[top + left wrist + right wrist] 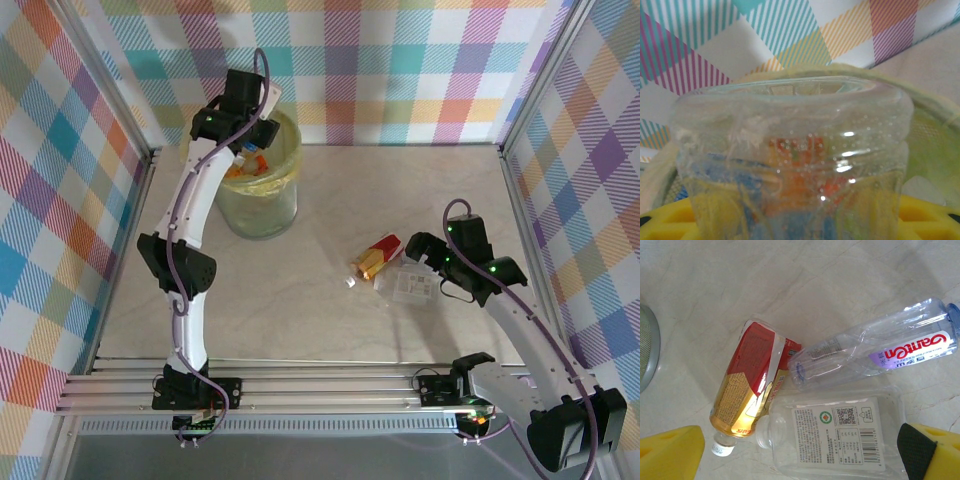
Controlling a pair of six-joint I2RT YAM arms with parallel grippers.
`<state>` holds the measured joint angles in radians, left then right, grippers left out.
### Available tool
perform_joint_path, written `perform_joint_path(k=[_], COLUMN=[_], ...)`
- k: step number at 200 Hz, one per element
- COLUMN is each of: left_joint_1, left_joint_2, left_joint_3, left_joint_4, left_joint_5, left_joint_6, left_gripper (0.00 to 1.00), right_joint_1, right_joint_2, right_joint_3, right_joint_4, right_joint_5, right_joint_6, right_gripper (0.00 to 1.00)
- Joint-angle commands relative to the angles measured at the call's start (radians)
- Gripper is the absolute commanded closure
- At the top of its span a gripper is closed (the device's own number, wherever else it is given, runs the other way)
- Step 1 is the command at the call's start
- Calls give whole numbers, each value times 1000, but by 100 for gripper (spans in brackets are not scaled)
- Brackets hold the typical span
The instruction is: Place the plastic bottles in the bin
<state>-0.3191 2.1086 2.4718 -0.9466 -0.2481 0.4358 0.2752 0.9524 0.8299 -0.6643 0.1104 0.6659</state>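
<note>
Left gripper [250, 120] raised at the far left of the table [400, 190], opening to release a clear bottle [790, 150]; the wrist view looks along that bottle, with yellow pads [670, 220] either side of it low in the picture. Directly under it, the bin [285, 215], its yellow bag [290, 140] folded over the rim. Several crushed bottles [250, 165] already lie inside, orange and white showing. Right gripper [800, 450] low over the table at centre-right, jaws spread wide and holding nothing. Between its two pads lies a flat bottle [835, 435], clear with a white printed label; whether they touch it I cannot tell. Touching that one: a red and gold bottle [747, 385], crushed, white cap near the left-hand pad, and beyond both a purple-label bottle [880, 352], clear, lying slantwise. All three are well apart from the bin
</note>
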Motion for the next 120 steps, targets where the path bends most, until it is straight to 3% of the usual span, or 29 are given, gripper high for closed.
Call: perform_joint_path(k=[1, 16, 41, 120], left_joint_1=[11, 11, 11, 11], left_joint_2=[9, 11, 8, -7], left_joint_3=[23, 23, 23, 23], left_joint_4=[-35, -38, -37, -14], left_joint_5=[-19, -20, -5, -16], left_joint_6=[-8, -9, -12, -48], left_gripper=[34, 19, 11, 11], right_joint_1=[-2, -3, -3, -3], right_joint_2=[1, 3, 9, 14], right_joint_3=[-12, -15, -15, -18], right_joint_4=[27, 30, 35, 41], right_joint_5=[-13, -15, -20, -28], right_joint_6=[3, 4, 6, 8], right_gripper=[0, 0, 0, 0])
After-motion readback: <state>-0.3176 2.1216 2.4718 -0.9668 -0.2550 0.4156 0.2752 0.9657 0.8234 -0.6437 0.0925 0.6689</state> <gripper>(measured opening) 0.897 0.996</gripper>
